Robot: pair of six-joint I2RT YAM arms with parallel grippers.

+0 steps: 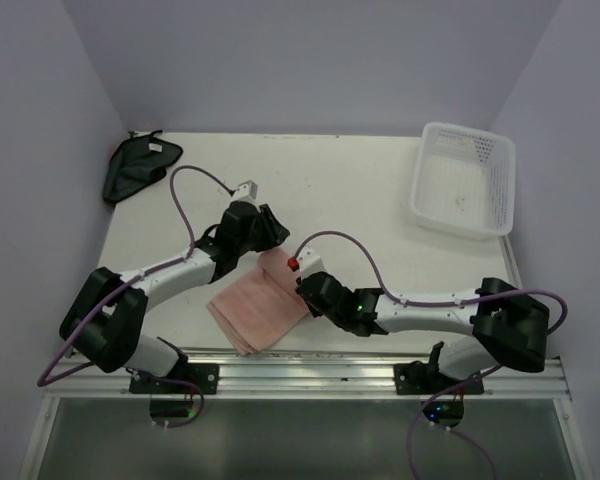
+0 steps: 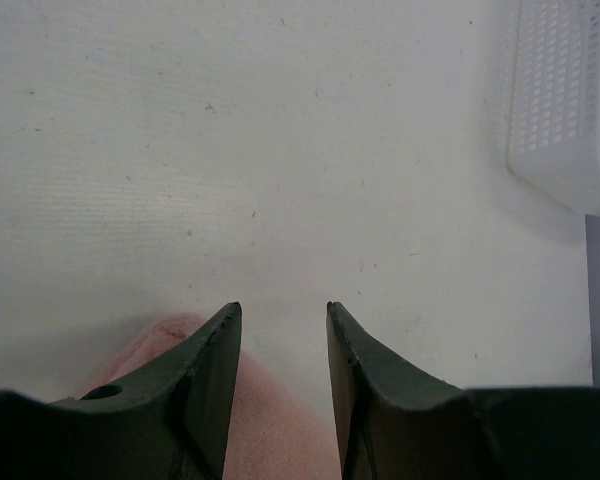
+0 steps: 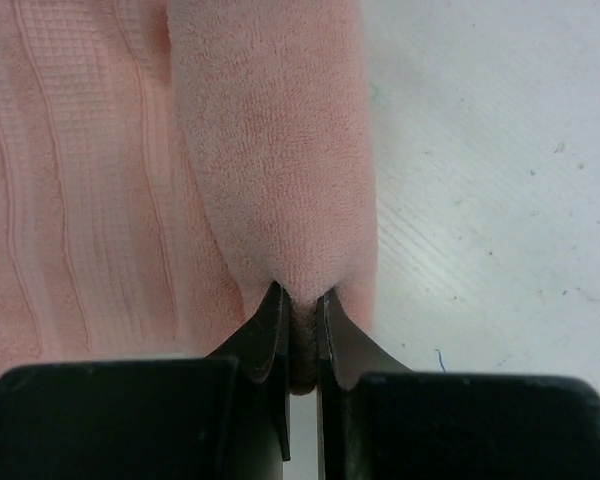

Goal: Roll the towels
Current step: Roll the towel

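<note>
Salmon-pink towel (image 3: 270, 150) is pinched in right tool (image 3: 298, 297); left tool (image 2: 283, 312) parted.

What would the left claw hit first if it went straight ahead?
Likely just bare table; the left claw points past the pink towel, and the white basket sits off to the right.

Nubby salmon terry towel (image 3: 270, 150), matt speckled white tabletop (image 2: 280, 150), perforated plastic basket (image 1: 464, 180).

pale lilac walls (image 1: 310, 60) around a white table (image 1: 350, 190) (faintly speckled)
</note>
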